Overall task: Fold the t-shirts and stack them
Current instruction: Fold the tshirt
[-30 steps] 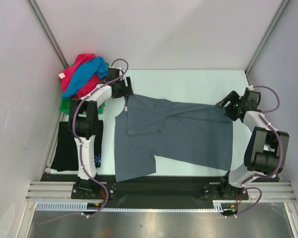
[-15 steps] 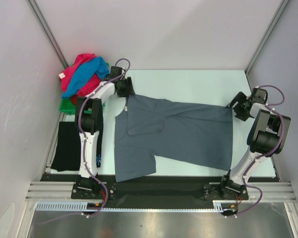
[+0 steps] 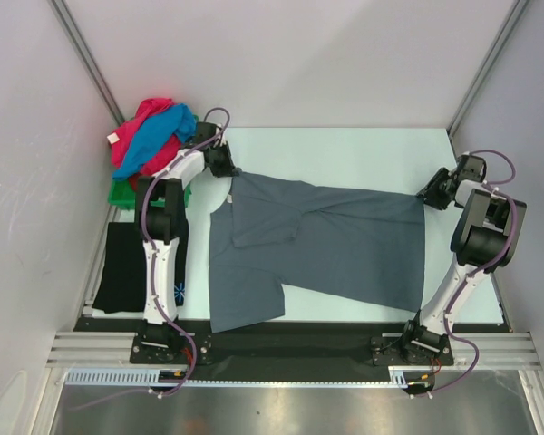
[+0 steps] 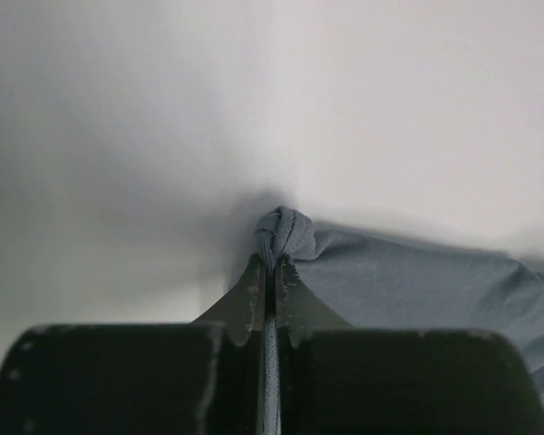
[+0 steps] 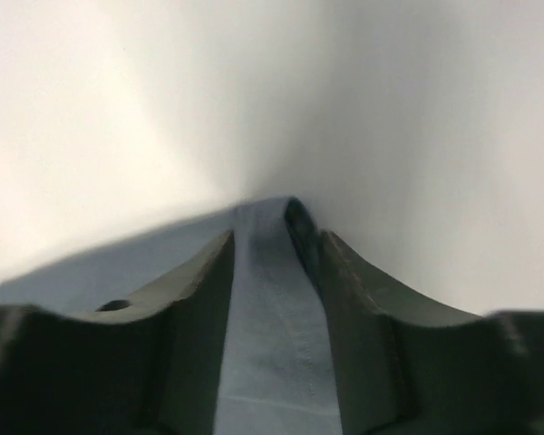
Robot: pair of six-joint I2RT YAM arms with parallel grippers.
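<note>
Your 2 arms have come down: left gripper [image 4: 270,272] pinches and right gripper [image 5: 272,237] is closing on the grey t-shirt [image 3: 344,245] (far corners), not yet stretching it.

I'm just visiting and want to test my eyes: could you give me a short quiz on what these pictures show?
1. True or false: the left tool pinches the grey shirt.
2. What colour is the shirt the right tool is closing on?
3. The pink and blue shirts lie: A) far left corner, B) middle, C) right edge.

Key: 1 true; 2 grey; 3 A.
</note>
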